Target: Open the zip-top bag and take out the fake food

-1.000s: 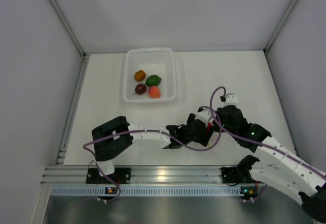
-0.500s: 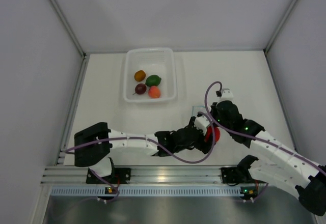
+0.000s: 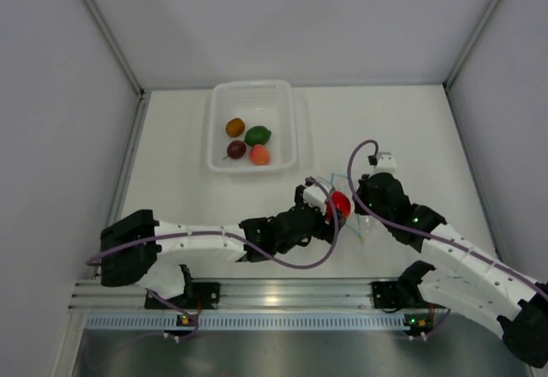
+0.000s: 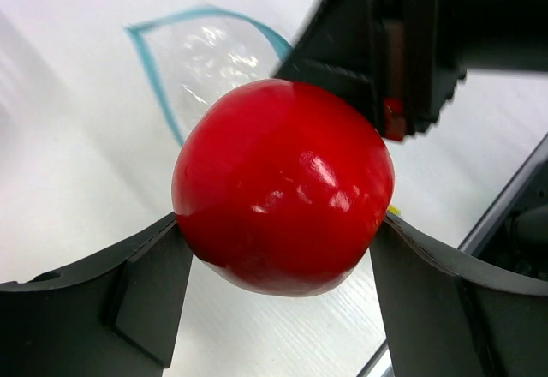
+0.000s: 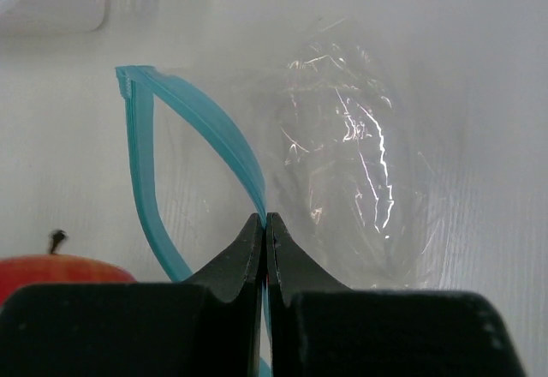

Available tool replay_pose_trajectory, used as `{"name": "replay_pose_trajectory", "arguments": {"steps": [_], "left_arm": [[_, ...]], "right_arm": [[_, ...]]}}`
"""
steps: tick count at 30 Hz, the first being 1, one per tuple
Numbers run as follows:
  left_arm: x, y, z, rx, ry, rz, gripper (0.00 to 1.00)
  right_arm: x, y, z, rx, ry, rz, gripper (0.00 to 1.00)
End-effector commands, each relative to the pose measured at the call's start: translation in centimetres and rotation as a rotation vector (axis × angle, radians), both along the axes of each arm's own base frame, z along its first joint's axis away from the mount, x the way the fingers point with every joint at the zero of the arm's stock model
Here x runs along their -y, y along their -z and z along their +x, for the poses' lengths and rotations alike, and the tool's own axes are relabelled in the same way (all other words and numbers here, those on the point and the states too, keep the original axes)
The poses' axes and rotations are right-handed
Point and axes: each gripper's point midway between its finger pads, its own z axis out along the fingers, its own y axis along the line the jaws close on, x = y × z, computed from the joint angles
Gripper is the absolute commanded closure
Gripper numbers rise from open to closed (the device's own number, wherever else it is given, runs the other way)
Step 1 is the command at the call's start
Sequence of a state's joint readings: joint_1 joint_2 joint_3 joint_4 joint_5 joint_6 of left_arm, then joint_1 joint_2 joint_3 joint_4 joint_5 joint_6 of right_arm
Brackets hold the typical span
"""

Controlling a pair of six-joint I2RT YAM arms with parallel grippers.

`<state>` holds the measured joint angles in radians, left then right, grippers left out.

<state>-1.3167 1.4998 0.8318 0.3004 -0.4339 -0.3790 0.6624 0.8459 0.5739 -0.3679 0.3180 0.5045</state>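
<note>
My left gripper [image 4: 278,253] is shut on a shiny red fake food fruit [image 4: 282,197], which fills the gap between the two fingers above the table. From above, the red fruit [image 3: 336,203] sits just left of my right gripper [image 3: 356,214]. The zip-top bag [image 5: 342,163] hangs crinkled above the table with its mouth gaping. My right gripper [image 5: 265,223] is shut on the bag's teal zip strip [image 5: 197,120]. In the left wrist view the bag [image 4: 205,60] lies behind the fruit and shows nothing inside.
A white tub [image 3: 253,88] stands at the back centre. It holds an orange fruit [image 3: 235,127], a green one [image 3: 258,134], a maroon one [image 3: 236,148] and an orange-red one [image 3: 259,155]. Grey walls close in both sides.
My left gripper has carried the red fruit out of the bag's mouth, up and to the left. The right gripper has kept its pinch on the zip strip and shifted slightly.
</note>
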Motion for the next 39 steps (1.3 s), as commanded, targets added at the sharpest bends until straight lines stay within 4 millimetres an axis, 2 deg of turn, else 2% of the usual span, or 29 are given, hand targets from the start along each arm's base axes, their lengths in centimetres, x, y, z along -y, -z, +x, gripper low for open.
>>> {"name": "replay_pose_trajectory", "arguments": {"steps": [1,3,5,6,7,8,9,11,12,17,18,19,20,22,23,25,26,28,29,31,32,33,36,39], "left_arm": [[-1.7,-5.9,2.4,0.053,-0.128,-0.182,1.0],[-3.2,-5.5,3.7,0.038,-0.17,-0.165,1.0],[-4.2,-6.6,4.7,0.026,-0.211,-0.193,1.0],[-5.3,-6.8,6.1,0.023,-0.254,-0.193,1.0],[-6.0,-6.7,6.7,0.01,-0.276,-0.184,1.0],[-6.7,-7.2,7.4,0.006,-0.3,-0.188,1.0],[-7.7,-7.9,9.1,0.003,-0.342,-0.2,1.0],[-9.3,-8.1,10.5,-0.026,-0.392,-0.195,1.0],[-10.8,-8.6,12.1,-0.023,-0.439,-0.202,1.0],[-15.1,-10.1,16.0,-0.033,-0.583,-0.19,1.0],[-16.5,-10.1,17.4,-0.032,-0.63,-0.194,1.0],[-17.0,-10.1,18.2,-0.026,-0.648,-0.183,1.0],[-18.1,-9.8,19.3,-0.028,-0.68,-0.174,1.0],[-18.1,-8.8,20.8,-0.057,-0.677,-0.162,1.0],[-19.3,-8.5,21.9,-0.065,-0.705,-0.162,1.0],[-19.9,-8.1,23.3,-0.081,-0.724,-0.164,1.0],[-20.5,-8.0,24.7,-0.089,-0.741,-0.167,1.0],[-21.1,-7.6,26.1,-0.095,-0.758,-0.156,1.0],[-21.1,-6.4,27.1,-0.113,-0.767,-0.138,1.0],[-22.0,-6.4,28.8,-0.13,-0.78,-0.122,0.98],[-22.5,-4.7,30.0,-0.156,-0.796,-0.093,0.97],[-22.2,-5.7,31.1,-0.145,-0.779,-0.109,0.96],[-22.8,-4.1,33.6,-0.167,-0.784,-0.054,0.95],[-23.4,-3.0,35.0,-0.195,-0.779,-0.046,0.82]], "right_arm": [[0.7,-0.9,0.5,0.035,0.047,0.03,1.0],[0.9,-1.1,0.5,0.039,0.058,0.034,1.0],[1.1,-1.6,0.5,0.051,0.059,0.04,1.0],[1.2,-1.6,0.5,0.05,0.063,0.038,1.0],[1.2,-1.8,0.5,0.052,0.06,0.04,1.0],[1.3,-1.9,0.5,0.055,0.062,0.04,1.0],[1.2,-2.1,0.4,0.057,0.059,0.043,1.0],[1.4,-2.5,0.4,0.069,0.062,0.045,1.0],[1.5,-2.5,0.4,0.07,0.063,0.041,1.0],[1.8,-3.1,0.3,0.083,0.065,0.043,1.0],[1.9,-3.1,0.3,0.085,0.066,0.043,1.0],[1.8,-3.0,0.2,0.082,0.062,0.043,1.0],[1.8,-3.2,0.3,0.087,0.064,0.047,1.0],[1.8,-3.1,0.2,0.088,0.062,0.049,1.0],[1.8,-3.1,0.2,0.087,0.06,0.05,1.0],[1.8,-3.1,0.2,0.087,0.06,0.05,1.0],[1.8,-2.9,0.1,0.084,0.058,0.048,1.0],[1.9,-2.9,0.1,0.084,0.06,0.048,1.0],[1.9,-2.7,0.0,0.084,0.059,0.046,1.0],[1.8,-2.6,0.0,0.081,0.056,0.046,1.0],[1.9,-2.5,0.0,0.081,0.054,0.045,1.0],[1.8,-2.3,-0.1,0.076,0.05,0.041,1.0],[1.7,-2.2,-0.2,0.076,0.04,0.044,1.0],[1.4,-2.2,-0.2,0.076,0.025,0.05,1.0]]}}
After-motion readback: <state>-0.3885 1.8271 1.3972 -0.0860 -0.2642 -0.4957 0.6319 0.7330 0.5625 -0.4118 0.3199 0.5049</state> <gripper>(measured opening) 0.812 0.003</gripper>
